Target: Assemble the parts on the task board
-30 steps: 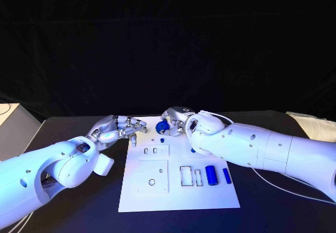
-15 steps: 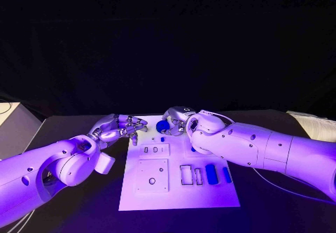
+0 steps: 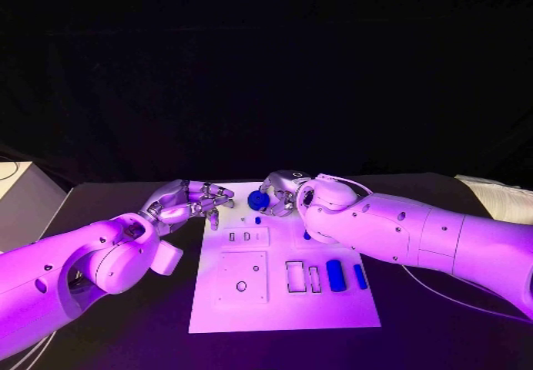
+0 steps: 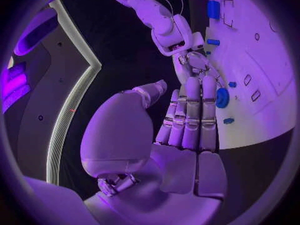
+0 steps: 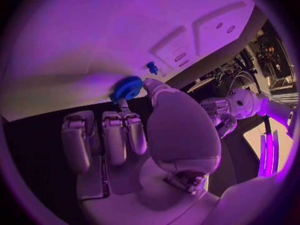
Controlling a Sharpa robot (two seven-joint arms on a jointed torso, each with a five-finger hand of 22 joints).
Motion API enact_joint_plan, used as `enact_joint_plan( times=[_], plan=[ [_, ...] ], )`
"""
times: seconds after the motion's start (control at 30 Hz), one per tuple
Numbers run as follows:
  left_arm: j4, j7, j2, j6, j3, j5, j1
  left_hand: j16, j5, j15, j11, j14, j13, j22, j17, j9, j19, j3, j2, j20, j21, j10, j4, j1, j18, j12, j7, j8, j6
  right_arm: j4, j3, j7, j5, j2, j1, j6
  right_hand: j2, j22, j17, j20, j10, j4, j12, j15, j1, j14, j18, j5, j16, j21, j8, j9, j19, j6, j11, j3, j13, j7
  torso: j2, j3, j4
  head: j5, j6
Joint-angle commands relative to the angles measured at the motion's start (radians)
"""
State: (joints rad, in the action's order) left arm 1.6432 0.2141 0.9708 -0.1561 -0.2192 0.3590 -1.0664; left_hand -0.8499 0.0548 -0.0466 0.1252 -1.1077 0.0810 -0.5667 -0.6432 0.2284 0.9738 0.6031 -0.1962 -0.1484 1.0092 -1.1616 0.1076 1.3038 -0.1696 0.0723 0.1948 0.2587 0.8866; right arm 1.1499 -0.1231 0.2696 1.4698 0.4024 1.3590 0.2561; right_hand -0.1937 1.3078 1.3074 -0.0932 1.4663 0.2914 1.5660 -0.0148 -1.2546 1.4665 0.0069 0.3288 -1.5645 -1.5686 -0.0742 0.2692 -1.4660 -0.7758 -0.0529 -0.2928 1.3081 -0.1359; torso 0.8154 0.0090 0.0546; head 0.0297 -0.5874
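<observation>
Take the task board (image 3: 283, 308) as your landmark: the white plate lies in the middle of the black table (image 3: 433, 339), long side running away from the robot; your right hand (image 3: 284, 196) sits over the board's far end, and it pinches a round blue part (image 3: 258, 200) between thumb and fingertips; in the right wrist view you see that same disc (image 5: 127, 88) held at the fingertips just above the board's white surface (image 5: 94, 35), with the other fingers lying side by side behind it. Your left hand (image 3: 186, 202) hovers at the board's far left corner, partly off its edge; its fingers are nearly straight and you can see nothing held in them; in the left wrist view its fingers (image 4: 190, 115) lie straight and close together, pointing toward the right hand (image 4: 197, 65) and the disc (image 4: 222, 98).

On the board itself, a small blue peg (image 3: 258, 220) stands just nearer the robot than the pinched disc; a thick blue cylinder (image 3: 334, 275) and a slimmer blue bar (image 3: 360, 277) lie side by side near the board's right edge, beside two rectangular slots (image 3: 296, 277); a raised square plate (image 3: 243, 277) with an oval hole occupies the board's left half.
</observation>
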Motion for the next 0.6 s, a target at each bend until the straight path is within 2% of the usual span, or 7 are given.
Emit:
enact_joint_plan(
  times=[0.03, 0.23, 0.33, 0.6],
  plan=[
    [0.002, 0.003, -0.001, 0.007, -0.001, 0.002, 0.000, -0.005, 0.000, -0.005, 0.002, 0.002, 0.001, -0.002, -0.001, 0.001, -0.006, 0.004, 0.009, 0.001, 0.005, 0.005, 0.002, 0.002, -0.015, -0.003, 0.000, -0.005, -0.005, 0.004, -0.003, 0.008, -0.006, -0.001, -0.003, -0.062, 0.005, 0.263, 0.263, 0.009, 0.104, -0.001, 0.004, -0.007, 0.007, 0.104, -0.007, -0.003, -0.006, -0.002, -0.004, 0.002, -0.105, -0.008, 0.003, 0.006, 0.262, -0.001, 0.000, -0.0003, -0.0003, 0.000, -0.002],
    [0.002, 0.003, 0.000, 0.006, -0.001, 0.002, 0.000, -0.005, 0.000, -0.005, 0.002, 0.002, 0.001, -0.002, -0.001, 0.001, -0.006, 0.004, 0.009, 0.001, 0.005, 0.005, 0.002, 0.002, -0.015, -0.003, 0.000, -0.005, -0.005, 0.018, -0.004, 0.019, 0.005, 0.010, -0.004, -0.068, 0.011, 0.263, 0.263, 0.006, 0.105, -0.003, 0.005, 0.000, 0.017, 0.104, -0.007, -0.007, -0.006, -0.002, -0.015, 0.012, -0.105, -0.055, -0.006, 0.008, 0.263, -0.004, 0.000, -0.0003, 0.0011, 0.000, -0.003],
    [0.001, 0.003, -0.001, 0.007, -0.001, 0.004, 0.000, -0.005, 0.000, -0.005, 0.002, 0.002, 0.001, -0.002, -0.001, 0.001, -0.006, 0.004, 0.009, 0.001, 0.005, 0.005, 0.002, 0.002, -0.015, -0.003, 0.000, -0.005, -0.005, 0.028, -0.004, 0.023, 0.012, 0.018, -0.004, -0.066, 0.011, 0.263, 0.263, 0.005, 0.105, -0.003, 0.005, 0.000, 0.017, 0.104, -0.007, -0.007, -0.006, -0.002, -0.016, 0.012, -0.105, -0.057, -0.007, 0.008, 0.263, -0.005, 0.000, -0.0001, 0.0014, 0.001, -0.003],
    [-0.008, 0.004, -0.008, 0.008, -0.001, 0.005, 0.000, -0.005, 0.000, -0.005, 0.002, 0.002, 0.001, -0.002, -0.001, 0.002, -0.008, 0.005, 0.010, 0.001, 0.006, 0.006, 0.003, 0.001, -0.015, -0.003, 0.000, -0.005, -0.006, 0.063, -0.004, 0.030, 0.034, 0.045, -0.004, -0.028, 0.012, 0.263, 0.263, 0.002, 0.105, -0.004, 0.005, 0.003, 0.017, 0.104, -0.007, -0.006, -0.006, -0.002, -0.021, 0.013, -0.105, -0.069, -0.010, 0.007, 0.263, -0.008, 0.000, -0.0004, -0.0016, 0.000, -0.006]
  ],
)
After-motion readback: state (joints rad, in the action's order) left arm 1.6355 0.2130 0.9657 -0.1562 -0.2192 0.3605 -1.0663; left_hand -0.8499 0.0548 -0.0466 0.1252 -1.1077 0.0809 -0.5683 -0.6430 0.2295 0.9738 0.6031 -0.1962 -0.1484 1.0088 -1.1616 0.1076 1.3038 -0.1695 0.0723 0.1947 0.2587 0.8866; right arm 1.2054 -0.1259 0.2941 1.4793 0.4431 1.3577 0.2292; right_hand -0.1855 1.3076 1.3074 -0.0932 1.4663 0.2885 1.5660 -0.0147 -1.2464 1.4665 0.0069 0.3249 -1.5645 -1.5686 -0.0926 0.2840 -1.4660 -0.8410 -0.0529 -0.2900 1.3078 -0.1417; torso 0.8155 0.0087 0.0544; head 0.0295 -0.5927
